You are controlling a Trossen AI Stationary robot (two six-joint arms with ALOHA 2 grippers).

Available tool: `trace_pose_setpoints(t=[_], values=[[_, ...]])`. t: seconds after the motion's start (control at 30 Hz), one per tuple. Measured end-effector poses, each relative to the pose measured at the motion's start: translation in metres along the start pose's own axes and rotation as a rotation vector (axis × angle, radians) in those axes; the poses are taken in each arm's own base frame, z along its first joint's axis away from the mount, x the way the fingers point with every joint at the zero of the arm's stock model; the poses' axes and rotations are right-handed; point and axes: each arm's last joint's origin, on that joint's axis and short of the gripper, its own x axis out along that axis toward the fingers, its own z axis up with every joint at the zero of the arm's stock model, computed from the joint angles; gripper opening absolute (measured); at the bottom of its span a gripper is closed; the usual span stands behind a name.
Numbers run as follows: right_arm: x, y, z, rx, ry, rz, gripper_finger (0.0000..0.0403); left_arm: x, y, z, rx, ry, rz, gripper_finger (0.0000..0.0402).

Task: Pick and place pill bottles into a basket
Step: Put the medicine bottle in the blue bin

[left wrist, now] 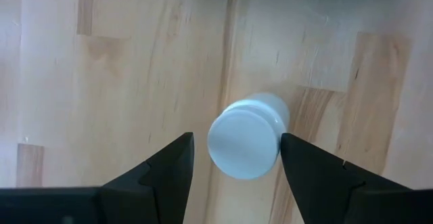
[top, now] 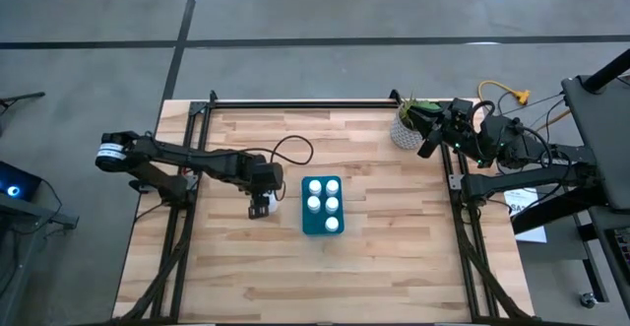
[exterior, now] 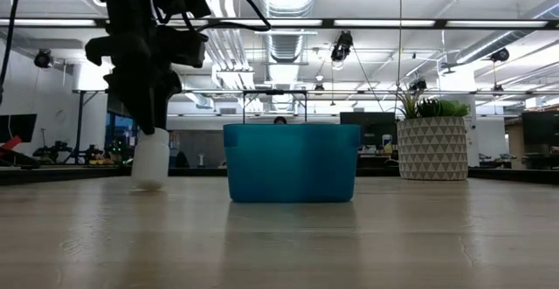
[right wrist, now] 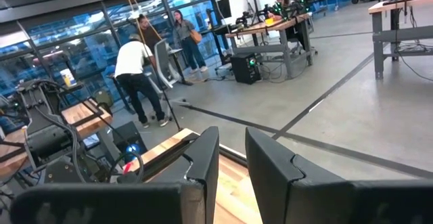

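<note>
Currently we count five pill bottles [top: 323,204] inside the basket [top: 306,221], while the left gripper [top: 262,206], fingers spread around the last bottle [left wrist: 247,137], stands at the basket's 9 o'clock.

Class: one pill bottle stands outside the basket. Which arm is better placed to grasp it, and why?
Left: its hand is open around the bottle beside the basket. The right hand waits by the plant pot.

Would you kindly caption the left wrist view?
Left gripper open around the last pill bottle standing on the table.
</note>
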Motion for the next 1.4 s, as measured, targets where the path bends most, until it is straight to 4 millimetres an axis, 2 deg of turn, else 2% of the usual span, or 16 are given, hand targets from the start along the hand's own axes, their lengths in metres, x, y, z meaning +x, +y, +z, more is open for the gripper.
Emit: trace_pose_setpoints(t=[1.1,1.4], values=[[0.000,0.000,0.000,0.001,-0.001,0.001,0.0068,0.001,-0.004,0.003,-0.005,-0.023,-0.124,0.0203],[0.000,0.000,0.000,0.001,-0.001,0.001,0.0068,0.026,-0.007,0.005,-0.005,0.061,-0.148,0.0203]])
